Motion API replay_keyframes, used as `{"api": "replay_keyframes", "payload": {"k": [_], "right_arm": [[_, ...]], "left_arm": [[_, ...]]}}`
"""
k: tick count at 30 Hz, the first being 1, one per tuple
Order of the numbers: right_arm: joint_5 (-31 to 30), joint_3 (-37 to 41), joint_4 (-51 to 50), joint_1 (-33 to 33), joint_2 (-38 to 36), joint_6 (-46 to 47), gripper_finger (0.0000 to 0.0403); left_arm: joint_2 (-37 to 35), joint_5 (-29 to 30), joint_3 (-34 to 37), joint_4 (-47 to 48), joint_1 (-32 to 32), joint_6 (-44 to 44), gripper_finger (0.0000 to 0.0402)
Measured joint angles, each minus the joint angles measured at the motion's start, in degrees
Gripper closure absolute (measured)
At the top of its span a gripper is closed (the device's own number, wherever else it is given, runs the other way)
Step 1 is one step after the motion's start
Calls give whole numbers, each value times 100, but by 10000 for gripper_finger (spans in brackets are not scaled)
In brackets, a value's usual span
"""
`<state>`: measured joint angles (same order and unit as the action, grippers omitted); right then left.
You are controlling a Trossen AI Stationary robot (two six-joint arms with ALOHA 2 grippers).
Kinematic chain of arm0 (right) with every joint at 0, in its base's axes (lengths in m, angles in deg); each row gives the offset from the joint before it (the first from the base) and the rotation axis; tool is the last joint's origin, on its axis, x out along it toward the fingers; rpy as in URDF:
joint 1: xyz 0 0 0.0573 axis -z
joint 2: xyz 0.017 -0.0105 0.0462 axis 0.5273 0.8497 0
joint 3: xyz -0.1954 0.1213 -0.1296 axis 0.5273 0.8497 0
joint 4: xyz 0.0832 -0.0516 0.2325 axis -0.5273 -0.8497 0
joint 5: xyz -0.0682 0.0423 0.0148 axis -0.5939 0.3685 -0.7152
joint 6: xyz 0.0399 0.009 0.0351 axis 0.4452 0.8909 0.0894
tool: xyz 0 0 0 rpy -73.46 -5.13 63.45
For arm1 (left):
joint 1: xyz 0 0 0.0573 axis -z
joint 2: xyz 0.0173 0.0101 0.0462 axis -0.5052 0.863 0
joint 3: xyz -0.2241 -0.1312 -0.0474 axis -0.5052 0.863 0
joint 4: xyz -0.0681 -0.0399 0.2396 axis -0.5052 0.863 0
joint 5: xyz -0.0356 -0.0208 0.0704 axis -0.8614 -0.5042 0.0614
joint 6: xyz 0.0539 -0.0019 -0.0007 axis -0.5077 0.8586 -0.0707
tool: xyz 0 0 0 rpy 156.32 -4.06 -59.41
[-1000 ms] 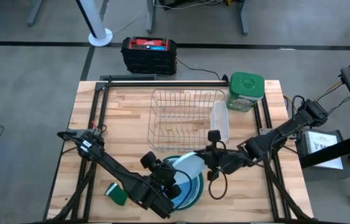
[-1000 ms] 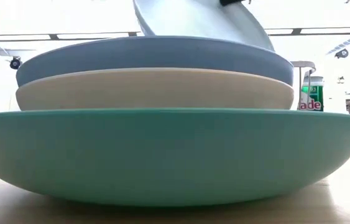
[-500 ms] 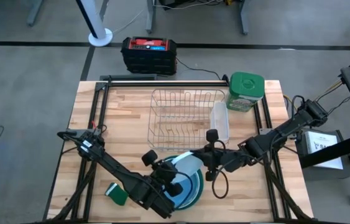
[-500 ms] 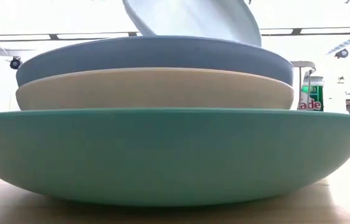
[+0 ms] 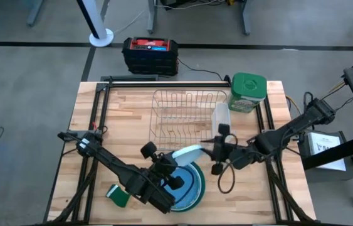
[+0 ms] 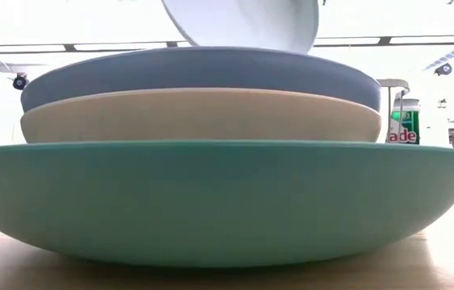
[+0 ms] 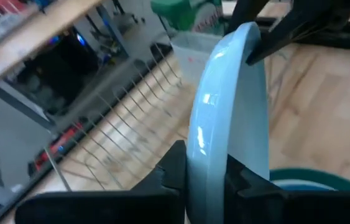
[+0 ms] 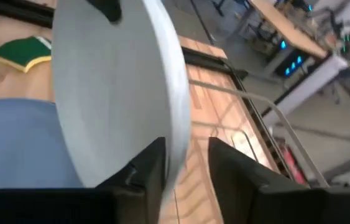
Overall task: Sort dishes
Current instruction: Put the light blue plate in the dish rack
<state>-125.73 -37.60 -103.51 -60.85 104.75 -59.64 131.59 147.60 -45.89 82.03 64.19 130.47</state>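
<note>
A stack of three plates stands near the table's near edge: a light blue plate [image 6: 202,76] on a cream plate [image 6: 202,117] on the largest, teal-backed plate [image 6: 218,201]. The stack also shows in the high view [image 5: 187,187]. Another light blue plate [image 5: 186,154] stands nearly on edge above the stack, clear of it. My left gripper [image 5: 170,166] is shut on its near-left rim. My right gripper [image 5: 210,150] is opening at its opposite rim. My left gripper pinches the lifted plate's rim [image 7: 203,163] between its two fingers, one finger on each face. The fingers come from the table's near left, slanting up. The plate stands nearly on edge, clear of the stack. My right gripper is letting go of the opposite rim [image 8: 178,146], still between its two fingers, one on each face. It comes about level from the table's right. The plate is clear of the stack.
A wire dish rack [image 5: 185,119] with a clear holder [image 5: 222,119] stands beyond the stack. A green-lidded container [image 5: 247,91] is at the far right. A green sponge [image 5: 118,196] lies near left of the stack. There is bare wood at the table's left.
The lifted light blue plate has tipped from slanting to nearly on edge and has gone a little toward the far edge, above the stack. My right gripper has gone a little toward the table's right and far edges. My left gripper has followed toward the far edge. My left gripper has shut, and my right gripper has begun to open.
</note>
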Motion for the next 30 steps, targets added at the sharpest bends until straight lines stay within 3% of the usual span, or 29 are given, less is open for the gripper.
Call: {"api": "replay_keyframes", "payload": {"k": [10, 16, 25, 30], "right_arm": [[-64, 12, -2292, -39, -1562, 1803, 220], [-69, 500, -2577, -70, -2271, 2388, 220], [-192, 1135, -2541, -70, -2586, 2906, 222], [-203, 1234, -2521, -70, -2569, 3020, 222]], "left_arm": [[-565, 199, -23, 5, -536, -1064, 378], [-1170, 159, 43, 6, -1139, -1457, 378], [-1889, -1417, 465, 4, -2716, -1070, 378], [-2099, -1862, 1107, -1, -3440, -1043, 378]]}}
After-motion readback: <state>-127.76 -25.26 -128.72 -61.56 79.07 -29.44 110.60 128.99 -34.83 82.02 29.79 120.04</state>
